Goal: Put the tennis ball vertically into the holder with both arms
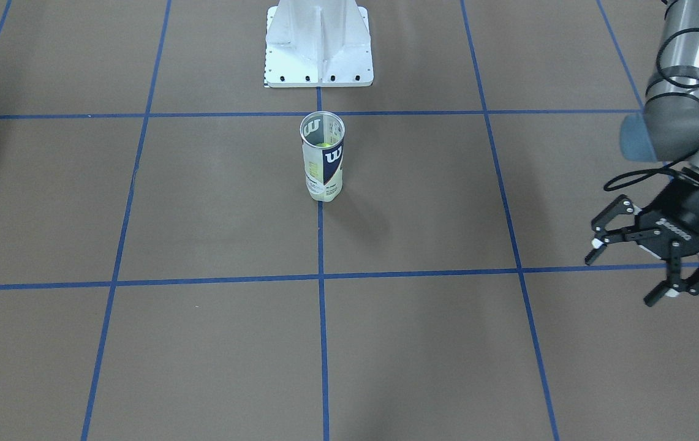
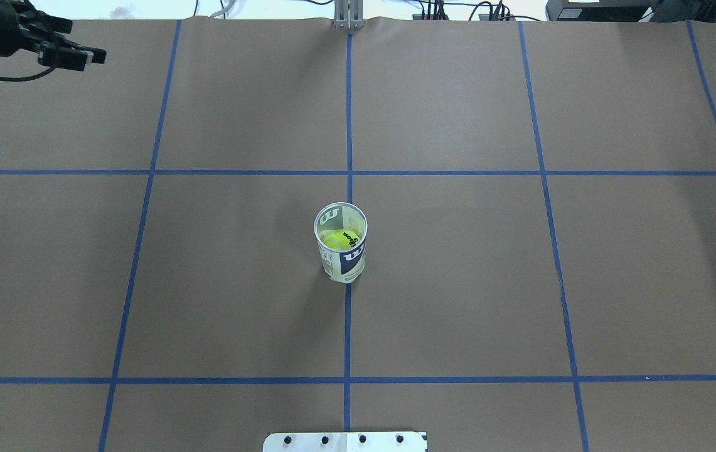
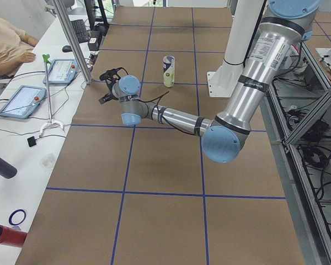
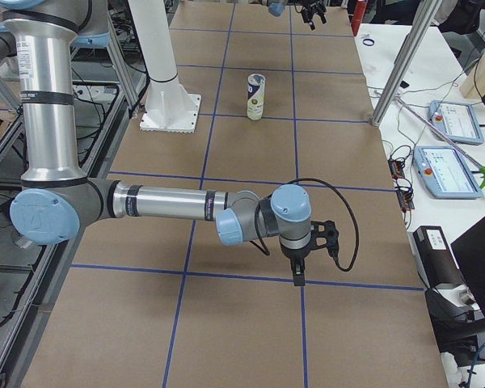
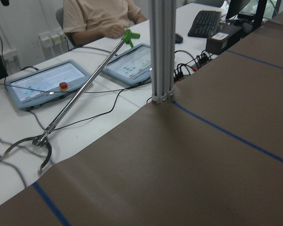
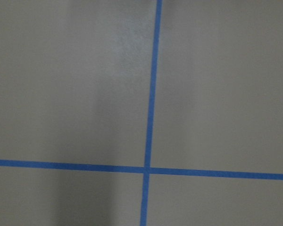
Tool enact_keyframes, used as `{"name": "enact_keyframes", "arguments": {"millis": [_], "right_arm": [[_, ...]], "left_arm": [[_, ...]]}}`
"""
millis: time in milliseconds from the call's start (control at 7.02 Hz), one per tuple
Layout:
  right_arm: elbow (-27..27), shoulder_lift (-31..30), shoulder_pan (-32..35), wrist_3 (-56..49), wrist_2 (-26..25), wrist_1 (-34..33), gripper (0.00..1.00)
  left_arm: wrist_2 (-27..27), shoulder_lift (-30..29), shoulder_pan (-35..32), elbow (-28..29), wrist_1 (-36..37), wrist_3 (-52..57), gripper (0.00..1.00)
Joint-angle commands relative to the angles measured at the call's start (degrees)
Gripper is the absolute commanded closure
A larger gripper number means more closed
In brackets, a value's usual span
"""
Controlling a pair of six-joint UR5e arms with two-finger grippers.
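The holder (image 1: pixel 323 165), a clear can with a navy "W" label, stands upright at the table's centre on a blue tape line. The yellow tennis ball (image 2: pixel 340 238) lies inside it, seen through the open top. My left gripper (image 1: pixel 625 275) hovers far off to the side near the table's far edge, open with nothing between its fingers; it also shows in the overhead view's top-left corner (image 2: pixel 81 55). My right gripper (image 4: pixel 305 252) shows only in the right side view, high over bare table well away from the holder (image 4: pixel 256 97). It is open and empty.
The white pedestal base (image 1: pixel 318 49) stands behind the holder on the robot's side. Beyond the table's far edge are an aluminium post (image 5: pixel 162 52), tablets (image 5: pixel 42 84), a green-handled grabber tool (image 5: pixel 85 84) and a seated person (image 5: pixel 101 19).
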Motion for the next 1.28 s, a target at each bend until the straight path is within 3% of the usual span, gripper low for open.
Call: {"name": "enact_keyframes", "arguments": {"millis": [0, 142, 427, 712, 1139], "right_arm": [[-0.6, -1.9, 0.5, -0.1, 0.0, 2.6, 0.0], [-0.6, -2.0, 0.5, 0.0, 0.0, 2.5, 0.0], [-0.6, -2.1, 0.5, 0.0, 0.0, 2.5, 0.0], [-0.6, -2.1, 0.5, 0.0, 0.0, 2.5, 0.0], [-0.7, -2.0, 0.3, 0.1, 0.0, 2.6, 0.0]], "left_arm": [[-3.8, 3.9, -8.5, 4.8, 5.8, 16.0, 0.01], [-2.6, 4.0, -11.4, 7.0, 10.0, 23.1, 0.01], [-1.6, 4.1, -17.3, 6.5, 25.4, 28.4, 0.01], [-1.5, 4.2, -19.8, 6.5, 33.2, 30.8, 0.01], [1.5, 8.0, -21.3, 4.1, 53.6, 30.5, 0.01]]}}
